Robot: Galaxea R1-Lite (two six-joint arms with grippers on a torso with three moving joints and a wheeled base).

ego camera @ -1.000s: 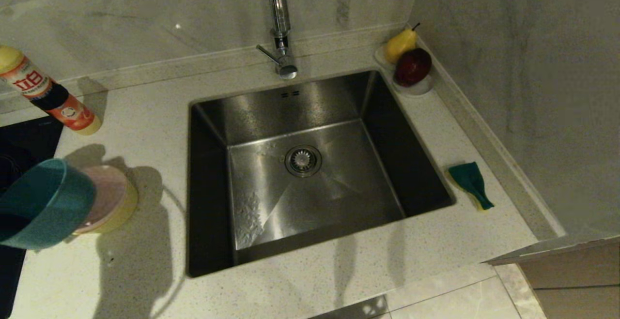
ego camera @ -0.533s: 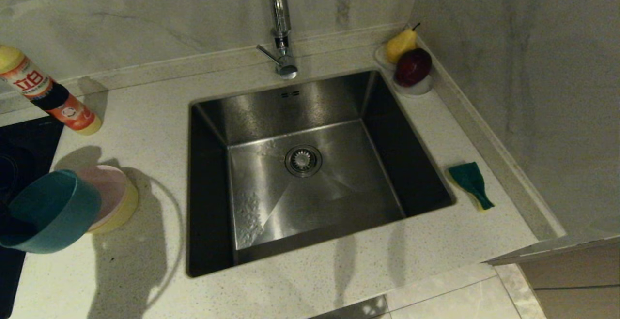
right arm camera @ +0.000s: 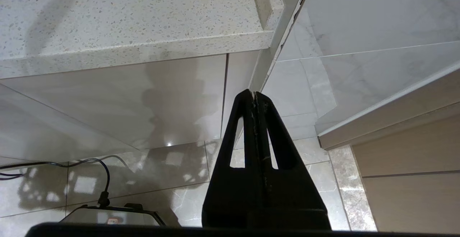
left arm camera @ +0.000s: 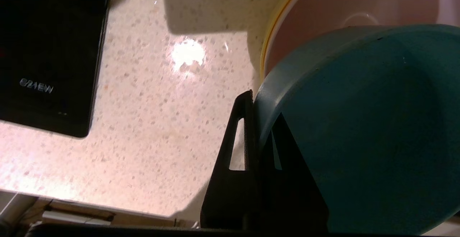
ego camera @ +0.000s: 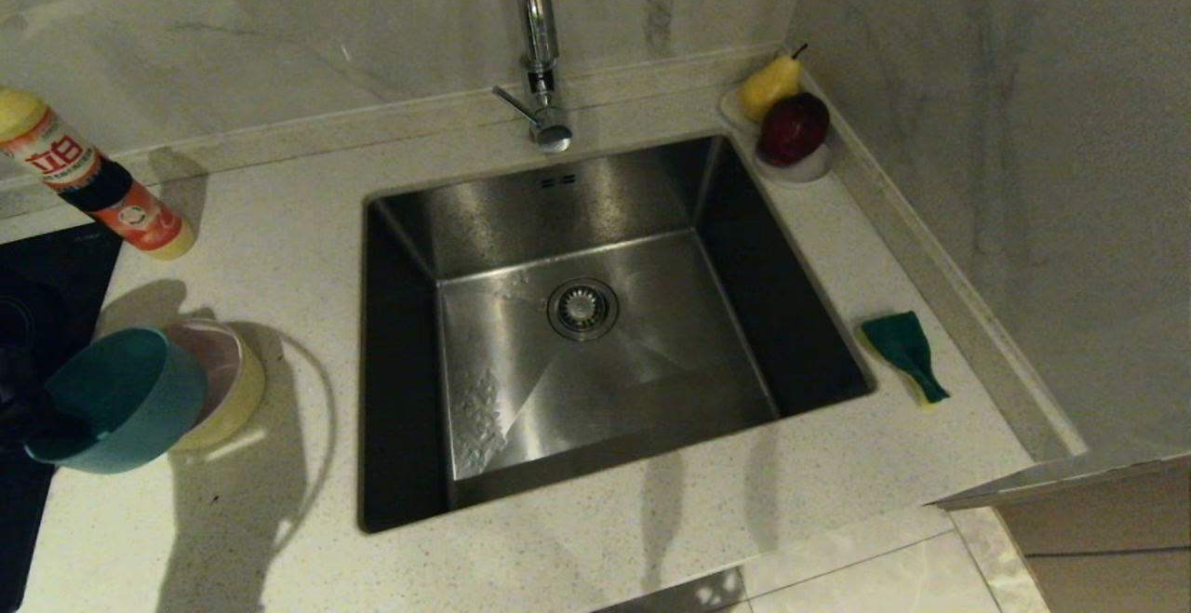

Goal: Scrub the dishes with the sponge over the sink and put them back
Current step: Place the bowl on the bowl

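The blue bowl [left arm camera: 359, 136] hangs tilted from the left gripper [left arm camera: 256, 100], whose jaws pinch its rim. It looks light, stiff and slick, so the thin rim is the sure hold. Just beyond it, the pink bowl [ego camera: 216, 353] nests in the yellow bowl [ego camera: 234, 399] on the speckled counter [ego camera: 279, 222]. The sink [ego camera: 595, 353] lies further off, the sponge [ego camera: 904, 351] past it. The right gripper [right arm camera: 256, 94] is parked, pressed together, below the counter edge.

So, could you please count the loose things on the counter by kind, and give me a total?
Bowls: 3: blue bowl held by the left hand, pink bowl nested in yellow bowl
Sponges: 1: sponge
Detergent bottles: 1: bottle
Fruit: 2: pear, apple
Fruit dishes: 1: white dish
Total: 8
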